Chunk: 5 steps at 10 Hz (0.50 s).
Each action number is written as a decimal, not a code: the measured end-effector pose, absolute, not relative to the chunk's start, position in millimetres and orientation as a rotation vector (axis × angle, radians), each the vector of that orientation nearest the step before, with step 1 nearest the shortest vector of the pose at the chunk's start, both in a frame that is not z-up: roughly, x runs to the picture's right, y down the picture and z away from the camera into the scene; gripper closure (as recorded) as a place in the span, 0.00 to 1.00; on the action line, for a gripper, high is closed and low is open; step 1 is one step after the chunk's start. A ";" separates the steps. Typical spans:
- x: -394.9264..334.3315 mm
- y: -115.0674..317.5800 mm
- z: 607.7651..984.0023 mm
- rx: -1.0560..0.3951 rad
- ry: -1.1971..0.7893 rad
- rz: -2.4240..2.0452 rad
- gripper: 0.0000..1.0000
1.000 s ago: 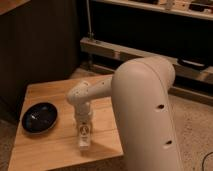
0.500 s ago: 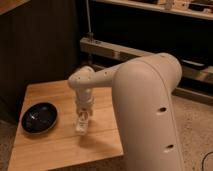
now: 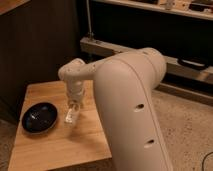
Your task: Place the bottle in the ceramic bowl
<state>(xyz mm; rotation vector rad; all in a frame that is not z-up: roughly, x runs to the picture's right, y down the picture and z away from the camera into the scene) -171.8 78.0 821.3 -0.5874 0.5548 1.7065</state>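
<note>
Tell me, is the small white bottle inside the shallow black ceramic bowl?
Outside: the gripper, shut on the bottle, is beside the bowl, over the table.

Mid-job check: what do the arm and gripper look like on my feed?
The arm is a thick, smooth, off-white shell of rounded tube-like links, with a few small dark holes on the big near link. No cables or markings show. The gripper, small and pale too, is at its tip above the wooden table, beside the ceramic bowl.
</note>
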 end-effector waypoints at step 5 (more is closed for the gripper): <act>-204.8 48.5 826.1 -0.603 0.584 1.713 1.00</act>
